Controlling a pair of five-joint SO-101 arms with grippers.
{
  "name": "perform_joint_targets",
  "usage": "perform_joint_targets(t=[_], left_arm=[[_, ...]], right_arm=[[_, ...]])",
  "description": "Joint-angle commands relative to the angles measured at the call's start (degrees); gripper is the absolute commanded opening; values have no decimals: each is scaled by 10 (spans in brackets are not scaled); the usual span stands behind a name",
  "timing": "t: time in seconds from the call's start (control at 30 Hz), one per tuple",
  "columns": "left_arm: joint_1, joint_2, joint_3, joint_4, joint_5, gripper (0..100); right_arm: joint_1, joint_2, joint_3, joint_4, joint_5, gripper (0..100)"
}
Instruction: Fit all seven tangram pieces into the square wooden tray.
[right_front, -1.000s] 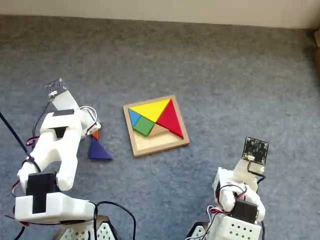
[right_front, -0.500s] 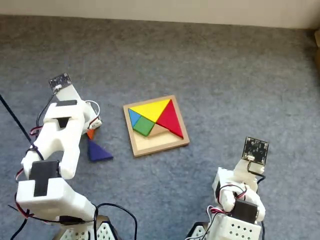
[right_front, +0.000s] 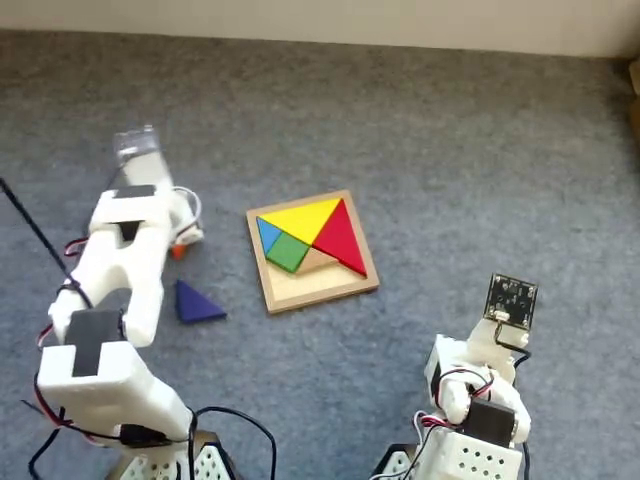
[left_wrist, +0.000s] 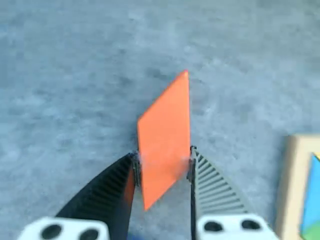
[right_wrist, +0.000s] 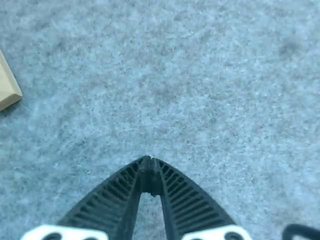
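Pincer of the left arm (left_wrist: 163, 154) is clamped on an orange parallelogram tangram piece (left_wrist: 165, 120), one jaw on each long side. It is held over the grey carpeted tabletop (right_front: 450, 150), near the square wooden tray (right_front: 322, 290) on the left arm's side. In the tray lie a yellow triangle (right_front: 300, 218), a red triangle (right_front: 342, 242), a small blue triangle (right_front: 268, 234) and a green square (right_front: 288, 252). A dark blue triangle (right_front: 196, 302) lies on the tabletop, apart from the tray. The right pincer (right_wrist: 149, 162) has its jaws together.
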Motion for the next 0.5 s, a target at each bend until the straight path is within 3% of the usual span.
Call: perform_joint_targets(t=[0.0,0.2,0.47], left_arm=[[60,-73,-20,17,-51,28],[144,-146,-6,16,-144,28],[240,-149,-8,18,-227,28]], right_arm=[[0,-10,80,5,5,5],[0,-10,80,5,5,5],[0,-10,80,5,5,5]])
